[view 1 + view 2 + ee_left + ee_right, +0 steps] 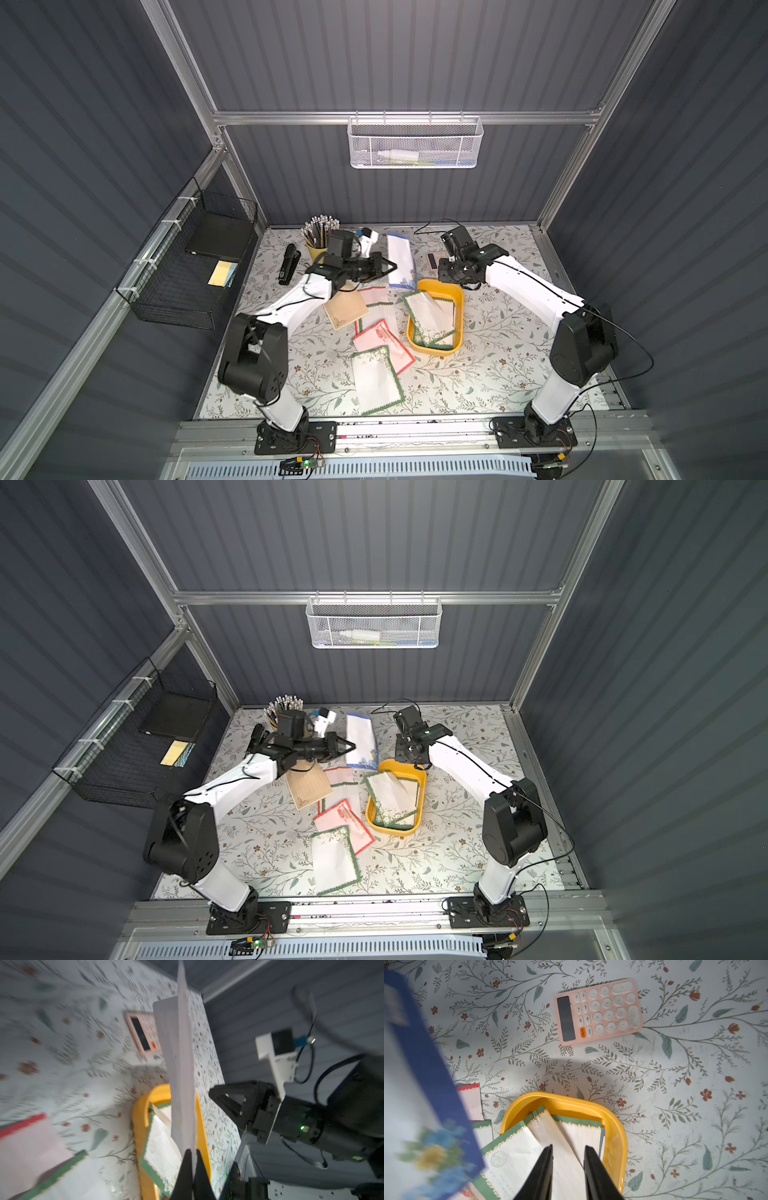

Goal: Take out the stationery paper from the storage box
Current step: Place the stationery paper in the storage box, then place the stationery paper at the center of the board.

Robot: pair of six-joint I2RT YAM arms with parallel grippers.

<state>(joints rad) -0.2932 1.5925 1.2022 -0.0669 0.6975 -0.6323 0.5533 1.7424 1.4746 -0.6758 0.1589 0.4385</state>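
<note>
Pinched between the shut jaws of the left gripper (192, 1157), a blue-bordered sheet (180, 1068) of stationery paper is held in the air near the far end of the storage box (457, 297). That arm reaches forward, its wrist turned inward and roughly level. The right gripper (569, 1148) points down over the box's far end, jaws partly apart with nothing between them, arm stretched forward. Green-bordered sheets (430, 320) lie inside the box; red-bordered sheets (382, 345) lie on the surface (498, 353) beside it.
</note>
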